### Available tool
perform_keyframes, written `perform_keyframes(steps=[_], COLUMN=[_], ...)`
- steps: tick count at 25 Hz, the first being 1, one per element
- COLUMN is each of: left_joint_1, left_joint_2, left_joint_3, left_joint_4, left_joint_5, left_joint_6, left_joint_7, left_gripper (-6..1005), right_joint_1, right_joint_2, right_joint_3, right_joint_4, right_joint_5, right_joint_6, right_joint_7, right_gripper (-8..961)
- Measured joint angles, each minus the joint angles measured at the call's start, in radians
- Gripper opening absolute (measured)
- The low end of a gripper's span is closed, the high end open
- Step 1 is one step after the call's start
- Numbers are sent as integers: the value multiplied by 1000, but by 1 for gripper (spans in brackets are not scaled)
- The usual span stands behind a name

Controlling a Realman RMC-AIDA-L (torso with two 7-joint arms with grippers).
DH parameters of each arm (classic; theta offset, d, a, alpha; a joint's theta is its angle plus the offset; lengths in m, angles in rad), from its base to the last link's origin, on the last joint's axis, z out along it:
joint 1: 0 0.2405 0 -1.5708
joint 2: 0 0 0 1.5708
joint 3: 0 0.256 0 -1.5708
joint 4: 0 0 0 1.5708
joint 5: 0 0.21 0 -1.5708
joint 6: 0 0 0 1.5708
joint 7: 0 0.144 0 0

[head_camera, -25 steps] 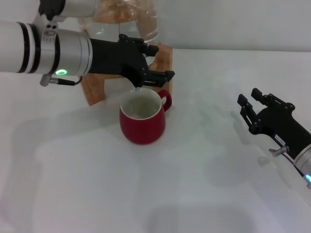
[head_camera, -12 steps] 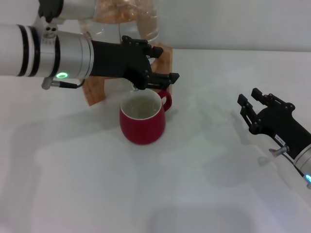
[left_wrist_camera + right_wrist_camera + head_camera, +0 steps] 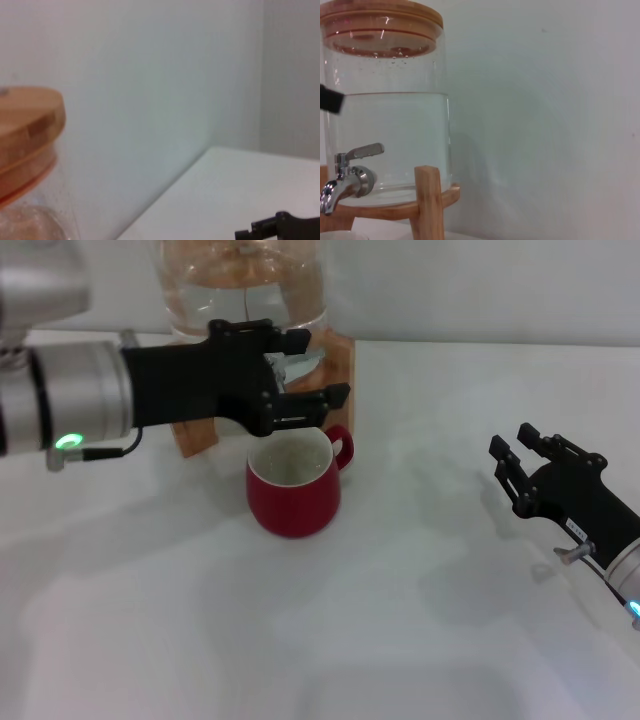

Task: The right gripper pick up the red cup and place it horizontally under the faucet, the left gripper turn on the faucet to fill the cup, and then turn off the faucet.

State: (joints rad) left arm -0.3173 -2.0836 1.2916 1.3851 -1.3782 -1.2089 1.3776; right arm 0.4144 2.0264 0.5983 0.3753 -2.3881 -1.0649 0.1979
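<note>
We see the left gripper (image 3: pixel 300 380) stretched out across the front of the glass dispenser (image 3: pixel 245 285), its fingers (image 3: pixel 310 398) spread open and holding nothing. The chrome faucet (image 3: pixel 296 362) shows between the upper and lower fingers, its lever free of them as far as we can tell. Directly below those fingers stands the red cup (image 3: pixel 293 483), upright on the white surface (image 3: pixel 400 570), its handle turned to the right. In the right wrist view we find the faucet (image 3: pixel 347 175) with its lever raised level and the spout pointing down, the dispenser (image 3: pixel 390 115) partly full of water. The right gripper (image 3: pixel 530 465) rests well apart from the cup, its fingers (image 3: pixel 505 462) open and empty, pointing toward the far wall
</note>
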Motion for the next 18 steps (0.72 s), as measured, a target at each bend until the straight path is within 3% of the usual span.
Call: perform_keyframes(steps=[10, 18], left_joint_1=[248, 328], left_joint_2=[-3, -2], left_joint_3=[7, 5], left_joint_4=[-3, -178], left_joint_5=[-313, -568], left_joint_6=[18, 25], left_joint_7=[263, 496], left_gripper=[759, 759], right_joint_1=[0, 1], right_joint_2=[-3, -3], right_joint_3=[2, 10], right_joint_4=[-8, -13], right_joint_5=[7, 10], right_joint_6=[-2, -3], right_joint_7=[0, 0], right_gripper=[363, 363])
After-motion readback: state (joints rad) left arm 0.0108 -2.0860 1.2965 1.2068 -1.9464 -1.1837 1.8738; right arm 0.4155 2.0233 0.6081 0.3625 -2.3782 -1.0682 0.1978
